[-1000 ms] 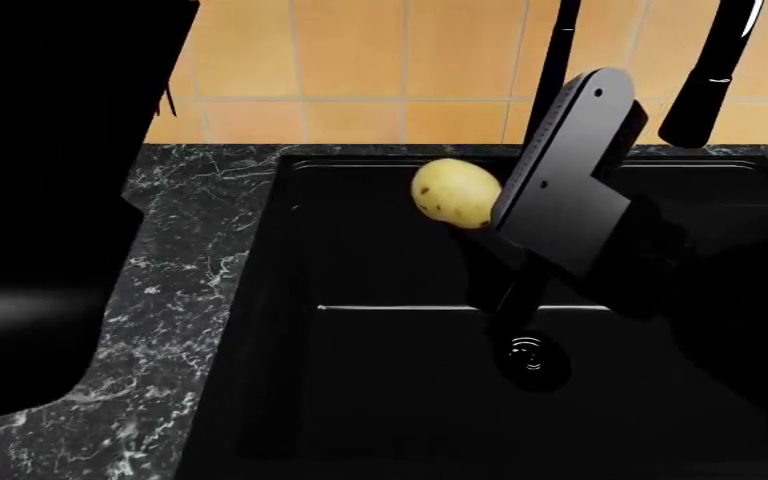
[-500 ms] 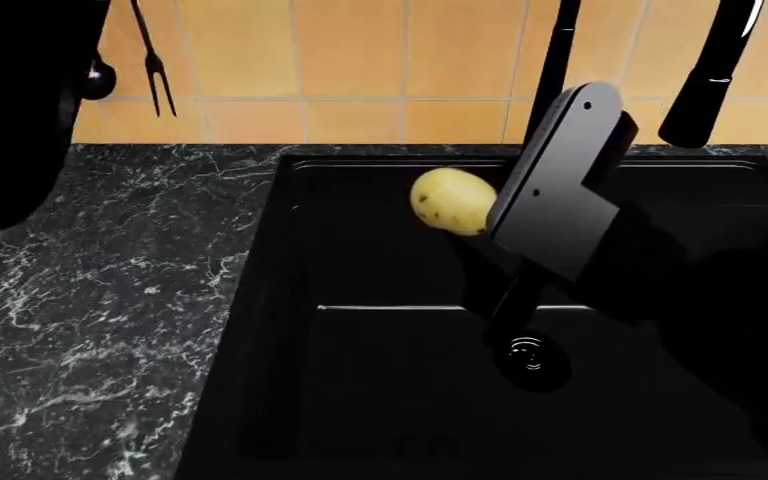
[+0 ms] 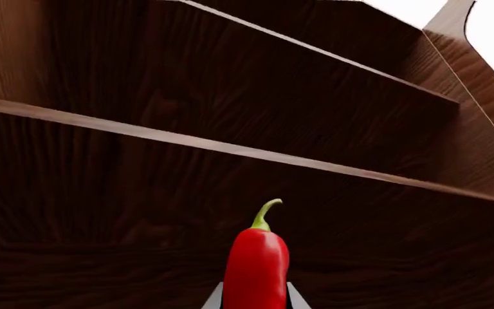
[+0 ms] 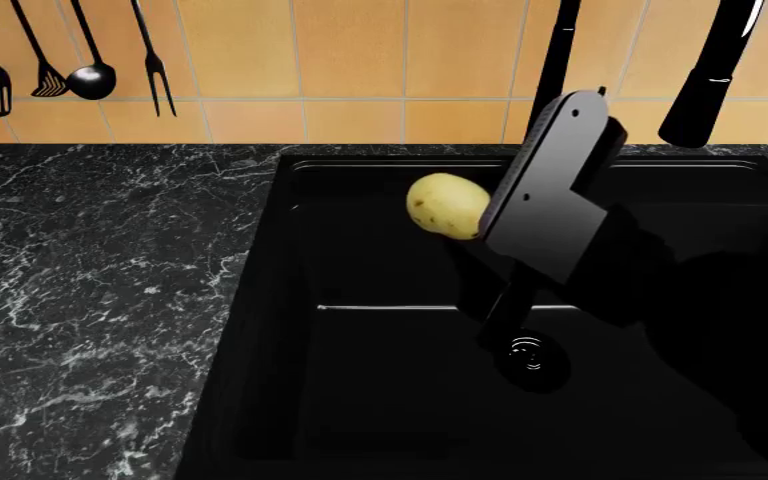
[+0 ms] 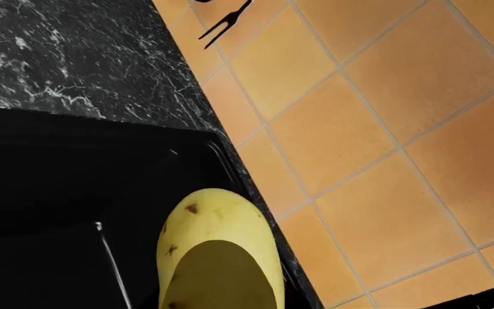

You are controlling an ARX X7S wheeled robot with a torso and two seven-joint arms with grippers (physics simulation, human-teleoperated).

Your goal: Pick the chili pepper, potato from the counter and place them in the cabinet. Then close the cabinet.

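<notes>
Item, change noted: over the last second my left arm, a dark bulk that blocked the left of the head view, has risen out of it, and the table (image 4: pixel 91 280) and the hanging utensils (image 4: pixel 37 65) on the tiled wall (image 4: pixel 357 60) now show in full. Item, left tool (image 3: pixel 254 297): clenched on the chili pepper (image 3: pixel 256 270), stem pointing away from the wrist, only the two finger tips showing either side of the red body. Ahead of the pepper stand the dark wooden shelves of the cabinet (image 3: pixel 229 129), the pepper near the front edge of a shelf but not yet resting on one; I judge the first placing to be at hand and the release not yet made. Item, right tool (image 4: pixel 484 225): grasping the potato (image 4: pixel 446 206), held in the air above the black sink basin (image 4: pixel 357 380), well clear of its floor and just in front of the faucet (image 4: pixel 551 70). In the right wrist view the potato (image 5: pixel 219 251) fills the space straight off the tool, with a dark shadow lying across its near face. The potato has drifted only slightly leftward in the head view. Item, remaining: potato to the cabinet, then the door closed.
</notes>
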